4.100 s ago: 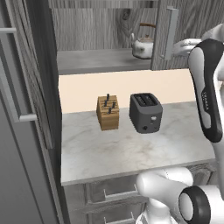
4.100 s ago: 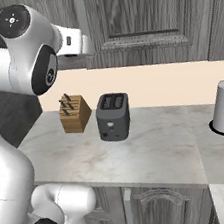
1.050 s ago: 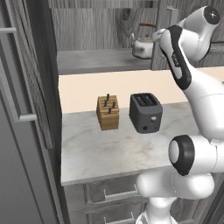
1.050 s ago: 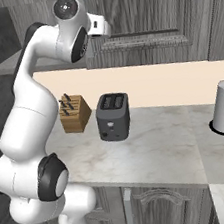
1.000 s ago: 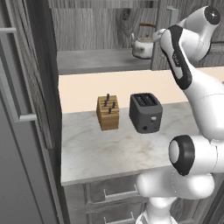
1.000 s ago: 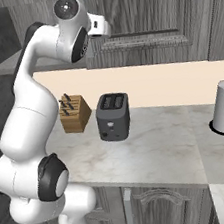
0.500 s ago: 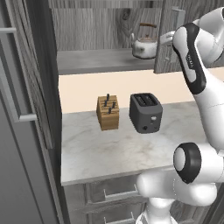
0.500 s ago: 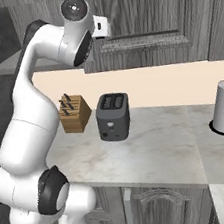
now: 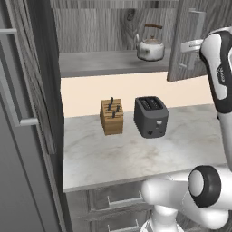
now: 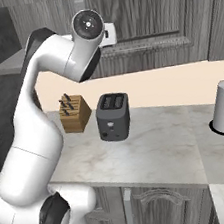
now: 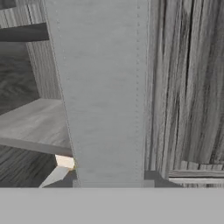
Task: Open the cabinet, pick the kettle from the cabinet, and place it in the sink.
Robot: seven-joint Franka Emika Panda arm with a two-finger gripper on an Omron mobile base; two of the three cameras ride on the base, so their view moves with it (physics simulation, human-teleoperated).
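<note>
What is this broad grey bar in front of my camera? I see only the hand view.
Observer: It is the long handle of the right cabinet door. In the left base view that door stands open.
Operator: Where is the kettle?
Observer: The kettle stands upright on the cabinet shelf, to the left of that door.
Operator: What is below the shelf?
Observer: A toaster and a knife block stand side by side on the counter.
</note>
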